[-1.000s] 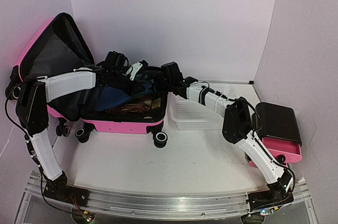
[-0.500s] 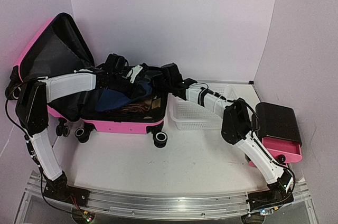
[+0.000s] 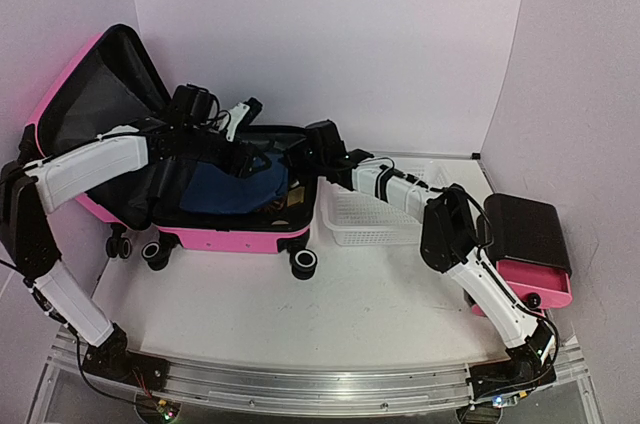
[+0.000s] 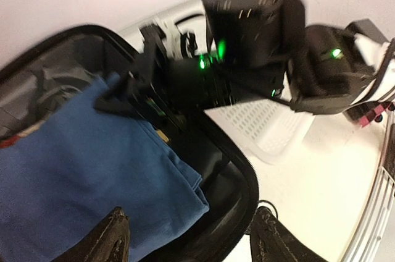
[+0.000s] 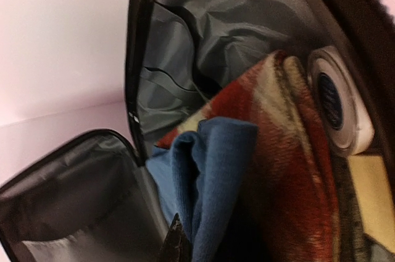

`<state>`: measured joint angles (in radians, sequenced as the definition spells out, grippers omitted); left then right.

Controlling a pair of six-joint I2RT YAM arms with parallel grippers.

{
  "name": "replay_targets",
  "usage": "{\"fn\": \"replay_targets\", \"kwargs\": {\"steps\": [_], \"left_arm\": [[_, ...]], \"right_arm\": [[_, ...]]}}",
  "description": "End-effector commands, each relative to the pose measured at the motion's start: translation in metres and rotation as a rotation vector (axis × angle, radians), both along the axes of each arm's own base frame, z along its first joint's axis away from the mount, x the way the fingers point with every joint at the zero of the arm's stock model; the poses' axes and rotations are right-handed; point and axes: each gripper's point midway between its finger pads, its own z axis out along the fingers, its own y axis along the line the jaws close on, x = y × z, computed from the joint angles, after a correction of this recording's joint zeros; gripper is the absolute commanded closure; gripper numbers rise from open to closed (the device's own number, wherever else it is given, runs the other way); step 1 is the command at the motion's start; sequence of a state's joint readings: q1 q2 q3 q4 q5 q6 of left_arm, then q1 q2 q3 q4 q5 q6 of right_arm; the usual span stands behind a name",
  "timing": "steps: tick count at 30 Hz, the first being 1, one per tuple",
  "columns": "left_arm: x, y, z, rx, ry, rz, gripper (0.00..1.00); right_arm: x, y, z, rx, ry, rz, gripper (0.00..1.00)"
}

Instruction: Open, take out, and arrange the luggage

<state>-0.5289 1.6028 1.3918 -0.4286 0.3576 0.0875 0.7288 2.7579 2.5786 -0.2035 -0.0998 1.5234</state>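
Observation:
The hot-pink luggage [image 3: 230, 239] lies open, its black-lined lid [image 3: 60, 94] leaning back at the left. A blue cloth [image 3: 235, 189] lies on top inside. Under it, the right wrist view shows a red plaid cloth [image 5: 278, 151] and a round white container [image 5: 339, 107]. My left gripper [image 3: 240, 112] hangs open above the case. Its fingers [image 4: 114, 237] stand wide over the blue cloth [image 4: 80, 169] and the zipper rim [image 4: 247, 181], with nothing between them. My right gripper [image 3: 290, 156] reaches into the case from the right. It is shut on a raised fold of the blue cloth [image 5: 210, 169].
A white mesh basket [image 3: 365, 214] stands right beside the case, under my right forearm. A black cabinet with a pink drawer pulled out [image 3: 530, 244] sits at the far right. The case's wheels [image 3: 303, 262] face the front. Walls close in behind and on both sides.
My left gripper let go of the blue cloth, opened, and rose back to the left. My right gripper closed on the cloth's fold. The cloth settled flatter in the case.

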Motion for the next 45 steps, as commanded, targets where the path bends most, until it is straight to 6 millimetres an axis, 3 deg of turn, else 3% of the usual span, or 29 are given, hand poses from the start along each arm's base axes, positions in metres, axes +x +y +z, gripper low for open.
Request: {"fn": "replay_targets", "kwargs": {"steps": [1,7,14,19,27,33,38,45], "left_arm": [[-0.005,0.019,0.046,-0.033,-0.090,0.074,0.32],[-0.005,0.024,0.054,-0.044,-0.099,0.105,0.32],[-0.002,0.021,0.048,-0.048,-0.078,0.108,0.32],[-0.001,0.018,0.045,-0.054,-0.063,0.109,0.32],[0.002,0.010,0.043,-0.071,-0.044,0.082,0.32],[0.003,0.010,0.043,-0.070,-0.043,0.082,0.32],[0.003,0.010,0.044,-0.072,-0.046,0.081,0.32],[0.001,0.007,0.048,-0.102,-0.024,0.082,0.32]], "right_arm": [[-0.018,-0.003,0.104,0.044,-0.168,0.105,1.00],[-0.039,-0.012,0.125,0.011,-0.182,0.172,1.00],[-0.047,-0.052,0.143,-0.001,-0.145,0.143,1.00],[-0.054,-0.088,0.133,0.014,-0.037,0.105,1.00],[-0.065,-0.162,0.095,-0.016,0.120,0.019,1.00],[-0.074,-0.219,0.084,-0.155,0.116,0.060,1.00],[-0.072,-0.241,0.079,-0.201,0.039,0.248,1.00],[-0.064,-0.275,0.048,-0.250,-0.003,0.360,1.00]]}}
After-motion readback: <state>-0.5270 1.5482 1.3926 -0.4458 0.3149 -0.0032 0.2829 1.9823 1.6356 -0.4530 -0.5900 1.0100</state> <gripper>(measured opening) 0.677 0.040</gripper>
